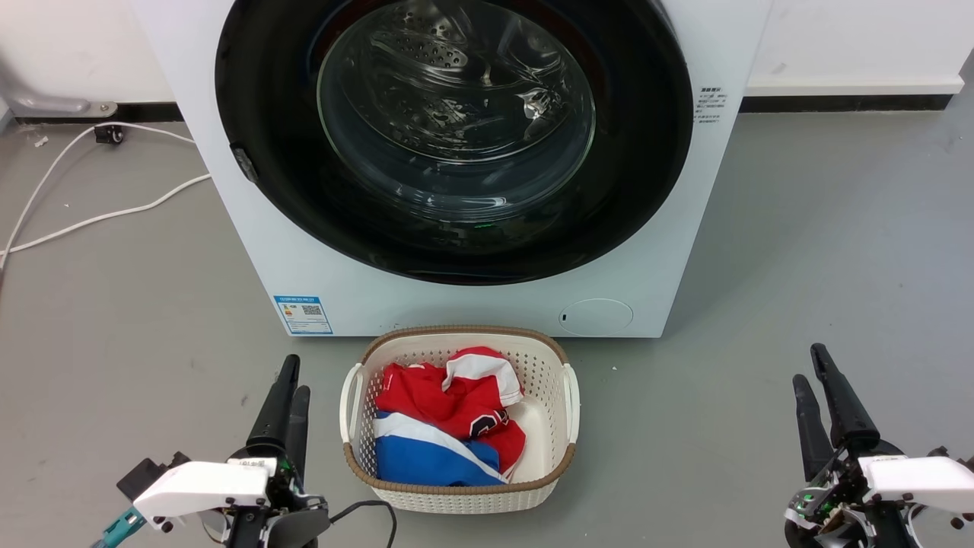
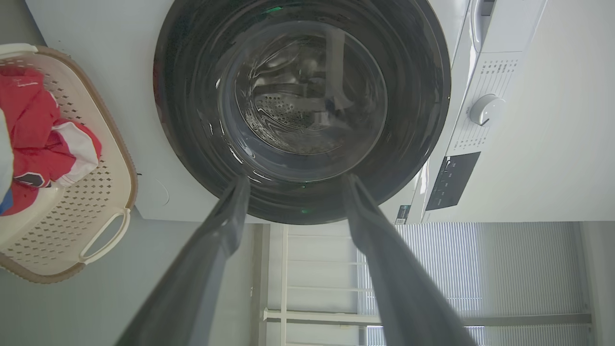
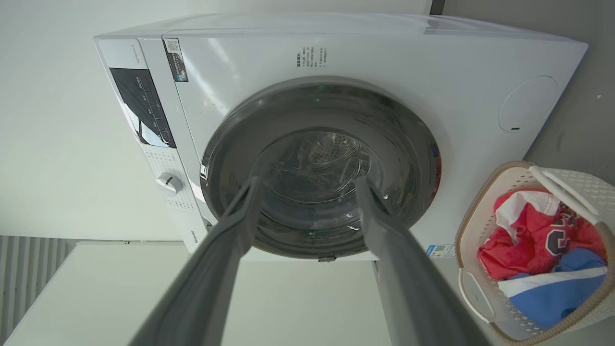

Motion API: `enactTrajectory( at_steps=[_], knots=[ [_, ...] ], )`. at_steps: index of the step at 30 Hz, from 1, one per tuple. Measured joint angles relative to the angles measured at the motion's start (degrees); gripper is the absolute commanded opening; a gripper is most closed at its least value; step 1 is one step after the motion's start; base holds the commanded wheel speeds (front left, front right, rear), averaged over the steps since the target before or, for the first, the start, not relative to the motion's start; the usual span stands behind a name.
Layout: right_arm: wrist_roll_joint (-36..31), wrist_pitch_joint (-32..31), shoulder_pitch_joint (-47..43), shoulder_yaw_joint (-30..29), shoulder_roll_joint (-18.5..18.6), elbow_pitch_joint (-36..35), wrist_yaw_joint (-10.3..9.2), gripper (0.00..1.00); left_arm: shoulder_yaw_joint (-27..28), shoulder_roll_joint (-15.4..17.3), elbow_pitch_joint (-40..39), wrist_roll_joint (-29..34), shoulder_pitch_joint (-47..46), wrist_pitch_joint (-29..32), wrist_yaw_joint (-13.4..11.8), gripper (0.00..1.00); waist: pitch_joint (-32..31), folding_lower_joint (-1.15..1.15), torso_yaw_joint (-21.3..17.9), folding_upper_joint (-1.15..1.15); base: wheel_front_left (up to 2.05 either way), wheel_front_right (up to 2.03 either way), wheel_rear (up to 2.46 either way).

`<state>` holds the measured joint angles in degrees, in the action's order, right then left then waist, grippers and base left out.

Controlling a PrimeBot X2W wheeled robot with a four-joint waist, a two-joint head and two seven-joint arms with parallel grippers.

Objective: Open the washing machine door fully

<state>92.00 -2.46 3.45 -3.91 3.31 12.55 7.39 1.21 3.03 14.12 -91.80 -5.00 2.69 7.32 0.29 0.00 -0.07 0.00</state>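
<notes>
Grey floor [image 1: 822,251], white wall [image 1: 845,38]: washing machine door [image 1: 647,167] shut on washing machine [image 1: 456,304]; left pincer [image 1: 295,384] and right pincer [image 1: 809,367] parted, empty, flanking laundry basket [image 1: 464,332], seemingly poised to reach.

washing machine [image 1: 472,304] backed to the wall [image 1: 837,38] | washing machine door [image 1: 456,137] flush on its front | basket [image 1: 456,498] on floor [image 1: 761,266] just before machine, clothes [image 1: 449,418] in it | cable [image 1: 99,217] on floor, machine's left | left gripper [image 1: 297,374] just left of basket, right gripper [image 1: 808,364] well off right

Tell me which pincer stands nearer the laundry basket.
The left pincer, close beside the laundry basket; the right pincer stands well apart from it.
</notes>
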Motion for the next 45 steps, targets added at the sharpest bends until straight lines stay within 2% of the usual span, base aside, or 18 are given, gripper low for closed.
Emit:
enactTrajectory(
  at_steps=[5, 10, 29, 45],
  knots=[
    [-2.19, 1.37, -0.2, 0.62, 0.05, -0.58, 0.0, 1.0, -1.38, 0.23, -1.1, 3.23, -0.18, -1.43, 0.0, 1.0, 0.01, 0.0, 0.02, 0.0, 0.0, 0.0, 0.0],
    [-7.12, 2.52, -0.21, 1.08, 0.27, -1.03, 0.0, 1.0, -2.07, 0.44, -2.56, 9.06, -0.25, -2.54, 0.0, 1.0, -0.02, 0.0, 0.04, 0.0, 0.0, 0.0, 0.0],
    [-41.8, 5.98, -1.07, 1.43, 0.49, -3.85, 0.0, 1.0, -5.99, 2.0, -5.7, 39.2, -0.73, -6.66, 0.01, 1.0, -0.52, 0.0, 0.13, 0.0, 0.0, 0.0, 0.0],
    [-58.57, 5.08, -1.38, 1.96, 0.0, -6.41, 0.0, 1.0, -9.06, 3.48, -5.38, 54.75, -1.82, -9.46, 0.07, 1.0, -0.8, 0.0, 0.18, 0.0, 0.0, 0.0, 0.0]
  ],
)
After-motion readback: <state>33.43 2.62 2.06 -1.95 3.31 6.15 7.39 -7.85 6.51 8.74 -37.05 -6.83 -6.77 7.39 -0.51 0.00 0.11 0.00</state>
